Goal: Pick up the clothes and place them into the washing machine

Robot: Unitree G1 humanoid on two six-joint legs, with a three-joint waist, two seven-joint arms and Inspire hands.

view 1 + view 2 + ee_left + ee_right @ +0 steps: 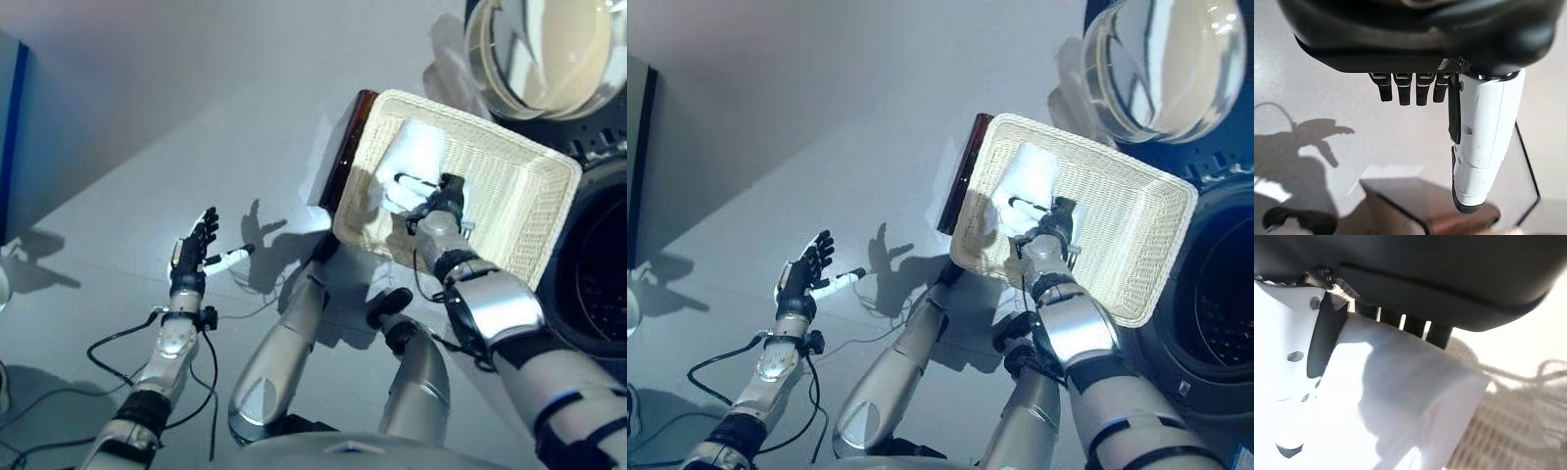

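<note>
A white cloth (416, 152) lies in the cream wicker basket (549, 166), towards its left end. My right hand (443, 204) is down in the basket on that cloth. In the right wrist view the cloth (1415, 396) runs between the white-covered thumb and the fingers, with one corner hanging free above the weave, so the hand is shut on it. My left hand (196, 245) hovers over the grey floor far to the left, fingers straight and open, holding nothing. The washing machine's dark drum opening (598, 284) is at the right edge.
The machine's round glass door (549, 49) stands open at the top right, above the basket. A dark brown board (353, 137) sticks out from under the basket's left side. A blue panel (12, 117) stands at the far left edge.
</note>
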